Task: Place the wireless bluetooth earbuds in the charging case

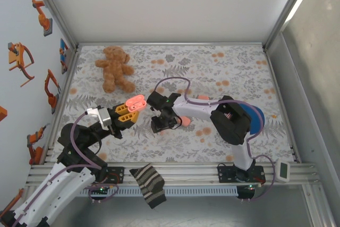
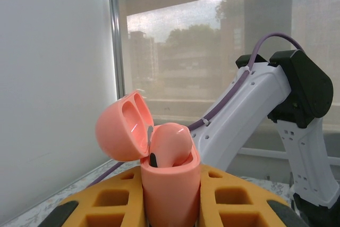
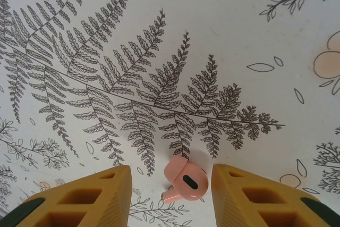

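Observation:
My left gripper [image 2: 170,187] is shut on the salmon-pink charging case [image 2: 169,184] and holds it upright above the cloth. The case's lid [image 2: 123,131] is flipped open. One earbud [image 2: 171,143] sits in the case, its rounded head poking out. In the top view the case [image 1: 136,102] sits at the tip of the left gripper [image 1: 129,111]. My right gripper [image 3: 171,176] points down at the floral cloth. It is open, with its yellow fingers [image 3: 101,192] on either side of a second earbud [image 3: 186,181] that lies on the cloth. A gap shows on both sides of that earbud.
A brown teddy bear [image 1: 115,67] lies at the back left of the cloth. A striped fabric piece [image 1: 150,184] hangs over the front rail between the arm bases. A small white device [image 1: 282,170] sits at the front right. Walls close in the table on both sides.

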`<state>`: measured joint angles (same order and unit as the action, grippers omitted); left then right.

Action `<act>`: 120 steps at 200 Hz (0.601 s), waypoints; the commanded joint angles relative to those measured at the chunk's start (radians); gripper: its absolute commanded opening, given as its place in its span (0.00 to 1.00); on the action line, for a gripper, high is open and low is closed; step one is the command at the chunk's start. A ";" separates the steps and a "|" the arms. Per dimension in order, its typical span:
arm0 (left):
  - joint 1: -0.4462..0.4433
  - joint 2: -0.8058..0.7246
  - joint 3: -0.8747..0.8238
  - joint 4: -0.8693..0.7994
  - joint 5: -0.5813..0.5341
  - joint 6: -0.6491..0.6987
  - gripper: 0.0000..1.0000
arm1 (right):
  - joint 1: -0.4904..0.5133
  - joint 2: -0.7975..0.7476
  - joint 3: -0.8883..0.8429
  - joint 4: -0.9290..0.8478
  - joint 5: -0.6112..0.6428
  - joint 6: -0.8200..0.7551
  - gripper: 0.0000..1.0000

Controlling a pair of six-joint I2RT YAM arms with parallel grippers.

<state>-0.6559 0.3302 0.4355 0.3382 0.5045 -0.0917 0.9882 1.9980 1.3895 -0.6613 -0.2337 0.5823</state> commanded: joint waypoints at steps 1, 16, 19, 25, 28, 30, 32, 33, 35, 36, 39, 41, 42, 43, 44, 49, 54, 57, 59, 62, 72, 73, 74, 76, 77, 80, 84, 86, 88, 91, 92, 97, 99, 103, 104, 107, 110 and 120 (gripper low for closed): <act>-0.004 -0.010 0.005 0.012 -0.006 0.001 0.06 | 0.011 0.036 0.033 -0.038 0.020 -0.009 0.42; -0.004 -0.012 0.006 0.009 -0.007 0.001 0.06 | 0.016 0.047 0.043 -0.050 0.029 -0.015 0.42; -0.004 -0.012 0.006 0.009 -0.007 0.003 0.06 | 0.017 0.050 0.044 -0.054 0.031 -0.015 0.42; -0.004 -0.012 0.006 0.007 -0.007 0.002 0.06 | 0.018 0.054 0.049 -0.059 0.034 -0.016 0.42; -0.004 -0.012 0.007 0.008 -0.007 0.002 0.06 | 0.019 0.056 0.051 -0.062 0.035 -0.019 0.42; -0.004 -0.012 0.007 0.008 -0.007 0.002 0.06 | 0.019 0.058 0.053 -0.063 0.037 -0.019 0.41; -0.005 -0.012 0.006 0.008 -0.007 0.003 0.06 | 0.020 0.058 0.055 -0.065 0.037 -0.020 0.41; -0.004 -0.012 0.006 0.008 -0.007 0.003 0.06 | 0.020 0.059 0.055 -0.065 0.038 -0.021 0.41; -0.004 -0.012 0.006 0.008 -0.008 0.004 0.06 | 0.021 0.060 0.055 -0.066 0.039 -0.021 0.41; -0.004 -0.012 0.006 0.008 -0.008 0.004 0.06 | 0.021 0.061 0.056 -0.067 0.040 -0.022 0.41; -0.004 -0.012 0.007 0.007 -0.009 0.004 0.06 | 0.022 0.063 0.057 -0.068 0.041 -0.023 0.41; -0.004 -0.011 0.007 0.007 -0.009 0.004 0.06 | 0.022 0.063 0.059 -0.070 0.042 -0.025 0.41; -0.004 -0.012 0.006 0.007 -0.009 0.004 0.06 | 0.022 0.064 0.059 -0.069 0.043 -0.025 0.41; -0.004 -0.012 0.006 0.007 -0.009 0.004 0.06 | 0.023 0.065 0.061 -0.070 0.043 -0.025 0.41; -0.004 -0.012 0.006 0.006 -0.009 0.004 0.06 | 0.023 0.065 0.061 -0.069 0.044 -0.026 0.41; -0.004 -0.012 0.007 0.005 -0.009 0.004 0.06 | 0.024 0.067 0.063 -0.073 0.045 -0.026 0.40; -0.004 -0.012 0.006 0.004 -0.009 0.005 0.06 | 0.023 0.070 0.065 -0.074 0.047 -0.028 0.38; -0.004 -0.013 0.006 0.002 -0.009 0.007 0.06 | 0.024 0.072 0.068 -0.076 0.047 -0.029 0.37; -0.004 -0.013 0.008 0.002 -0.010 0.006 0.06 | 0.025 0.073 0.069 -0.078 0.047 -0.029 0.37; -0.005 -0.011 0.008 0.001 -0.009 0.007 0.06 | 0.026 0.076 0.072 -0.082 0.047 -0.031 0.36; -0.004 -0.011 0.009 -0.002 -0.009 0.008 0.06 | 0.027 0.083 0.079 -0.092 0.049 -0.035 0.36; -0.004 -0.011 0.009 -0.003 -0.009 0.009 0.06 | 0.028 0.084 0.080 -0.093 0.049 -0.036 0.36; -0.004 -0.012 0.009 -0.003 -0.009 0.009 0.06 | 0.028 0.085 0.081 -0.094 0.050 -0.037 0.35; -0.005 -0.011 0.009 -0.003 -0.009 0.009 0.06 | 0.029 0.087 0.081 -0.096 0.051 -0.038 0.35; -0.005 -0.010 0.009 -0.002 -0.008 0.008 0.06 | 0.029 0.088 0.083 -0.098 0.052 -0.038 0.35; -0.005 -0.011 0.009 -0.003 -0.009 0.008 0.06 | 0.030 0.089 0.085 -0.101 0.054 -0.040 0.35; -0.004 -0.010 0.009 -0.004 -0.009 0.009 0.06 | 0.031 0.092 0.087 -0.106 0.055 -0.041 0.35; -0.005 -0.014 0.009 -0.003 -0.009 0.009 0.06 | 0.031 0.093 0.089 -0.108 0.056 -0.042 0.35; -0.004 -0.012 0.009 -0.004 -0.009 0.009 0.06 | 0.033 0.094 0.090 -0.109 0.057 -0.043 0.35; -0.005 -0.012 0.009 -0.004 -0.008 0.009 0.06 | 0.033 0.096 0.092 -0.112 0.059 -0.044 0.34; -0.004 -0.012 0.009 -0.004 -0.009 0.009 0.06 | 0.033 0.096 0.093 -0.112 0.059 -0.045 0.34; -0.004 -0.012 0.009 -0.005 -0.010 0.009 0.06 | 0.035 0.097 0.094 -0.116 0.060 -0.048 0.32; -0.005 -0.013 0.009 -0.004 -0.010 0.010 0.06 | 0.035 0.099 0.095 -0.117 0.060 -0.049 0.32; -0.005 -0.013 0.009 -0.004 -0.011 0.010 0.06 | 0.035 0.100 0.097 -0.120 0.061 -0.049 0.32; -0.004 -0.013 0.009 -0.004 -0.011 0.010 0.06 | 0.036 0.099 0.096 -0.120 0.062 -0.049 0.32; -0.005 -0.012 0.009 -0.004 -0.010 0.010 0.06 | 0.036 0.101 0.097 -0.122 0.062 -0.050 0.32; -0.004 -0.012 0.009 -0.005 -0.010 0.009 0.06 | 0.036 0.102 0.098 -0.123 0.063 -0.049 0.32; -0.004 -0.012 0.009 -0.008 -0.012 0.010 0.06 | 0.038 0.103 0.099 -0.125 0.066 -0.051 0.31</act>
<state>-0.6559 0.3302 0.4355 0.3206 0.4942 -0.0914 1.0088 2.0659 1.4708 -0.7444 -0.1837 0.5476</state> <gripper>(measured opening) 0.217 0.316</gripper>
